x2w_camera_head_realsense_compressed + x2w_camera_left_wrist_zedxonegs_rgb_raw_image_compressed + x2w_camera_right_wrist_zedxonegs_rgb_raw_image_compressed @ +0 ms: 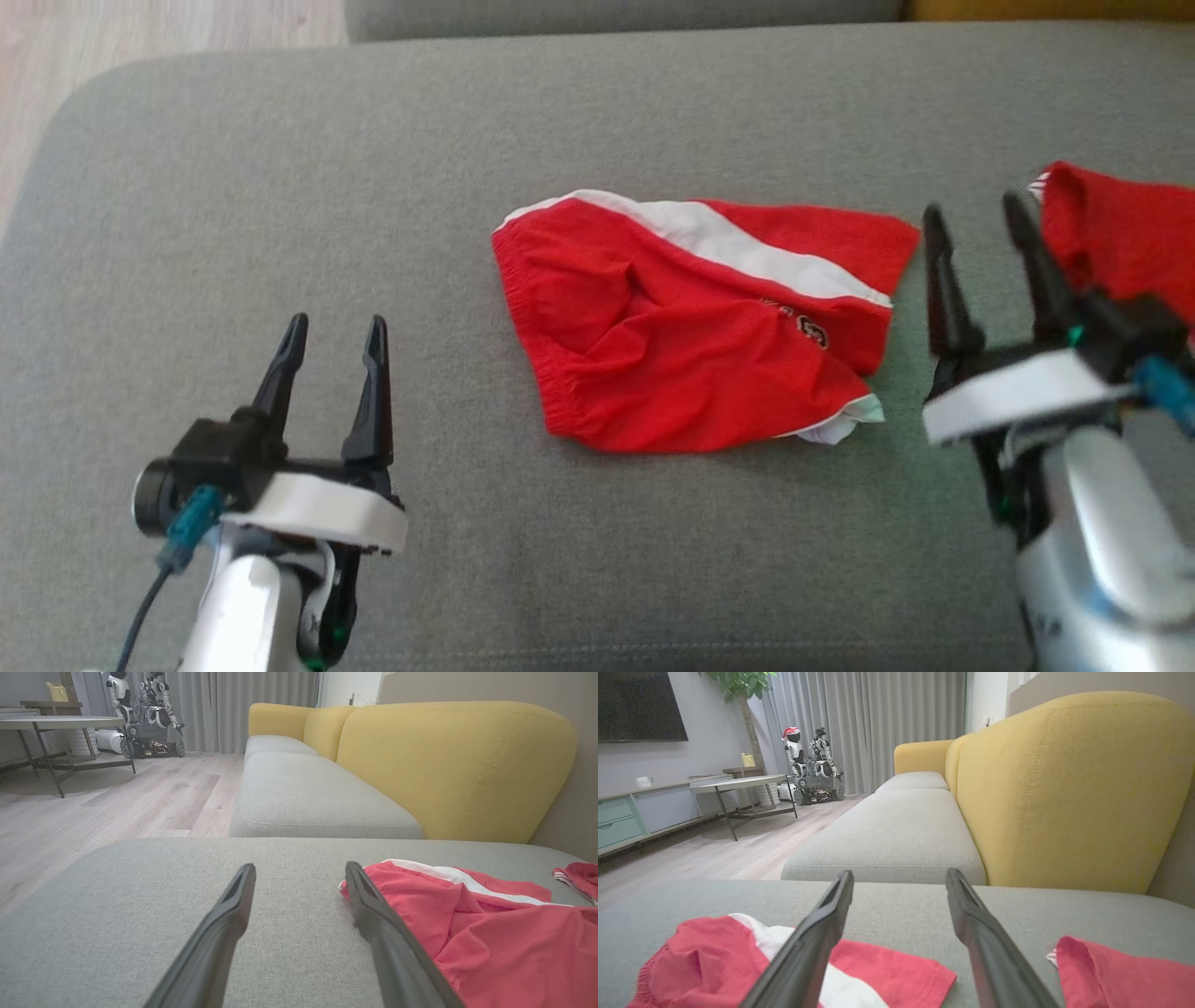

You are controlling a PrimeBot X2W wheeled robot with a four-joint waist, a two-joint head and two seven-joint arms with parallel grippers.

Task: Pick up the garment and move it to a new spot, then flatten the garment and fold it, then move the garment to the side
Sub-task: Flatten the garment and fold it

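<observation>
One broad grey cushion (280, 187) carries everything. At its middle lies the garment (653, 355), red shorts with a white stripe, rumpled and partly flat. Its long axis runs across the head view from left to right, with the gathered edge toward the robot's left and the stripe slanting down to the right. A small dark printed mark (810, 329) sits near the stripe, too blurred to read. A second red cloth (1130, 233) lies at the far right. The right gripper (976, 210) hovers between the two cloths, jaws parted and empty. The left gripper (336, 327), well left of the garment, is likewise spread and holds nothing.
</observation>
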